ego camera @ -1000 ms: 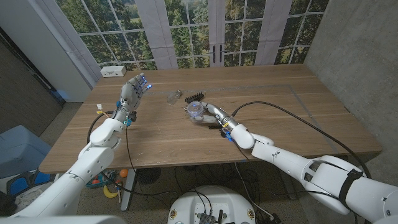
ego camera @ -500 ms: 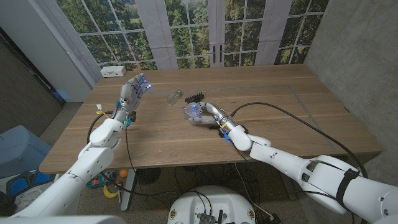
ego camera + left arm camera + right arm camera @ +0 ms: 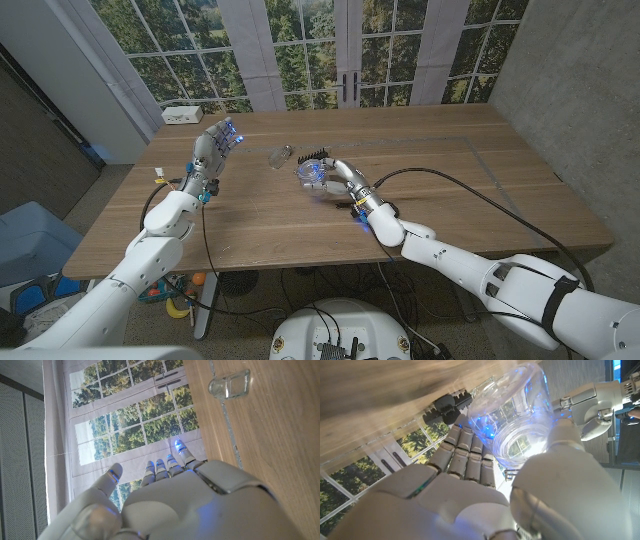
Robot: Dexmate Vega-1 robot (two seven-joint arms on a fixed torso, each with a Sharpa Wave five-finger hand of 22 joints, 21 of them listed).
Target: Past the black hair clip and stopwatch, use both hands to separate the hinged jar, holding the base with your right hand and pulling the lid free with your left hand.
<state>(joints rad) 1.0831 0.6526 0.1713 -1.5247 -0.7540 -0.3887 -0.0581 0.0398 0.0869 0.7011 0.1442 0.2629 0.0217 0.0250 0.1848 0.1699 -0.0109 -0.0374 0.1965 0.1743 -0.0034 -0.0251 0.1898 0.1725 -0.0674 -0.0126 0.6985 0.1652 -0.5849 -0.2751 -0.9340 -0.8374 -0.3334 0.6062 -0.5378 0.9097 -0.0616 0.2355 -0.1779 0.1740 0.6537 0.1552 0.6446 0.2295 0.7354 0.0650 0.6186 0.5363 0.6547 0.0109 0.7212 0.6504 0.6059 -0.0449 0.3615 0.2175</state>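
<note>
The right hand (image 3: 330, 176) sits toward the middle of the bench (image 3: 470, 190), its fingers (image 3: 470, 455) wrapped around the clear jar base (image 3: 520, 425), which it holds upright at the bench top. Nearer the left edge, the left hand (image 3: 213, 148) stands raised with fingers (image 3: 167, 466) spread wide, holding nothing. Just beyond the right hand lies the black hair clip (image 3: 314, 155), and beside it a small clear glass piece (image 3: 279, 155) (possibly the lid; too small to tell). The smooth glass could slip or roll in a loose grasp, and a careless reach by the left hand might knock the clip or the glass piece toward the far edge.
</note>
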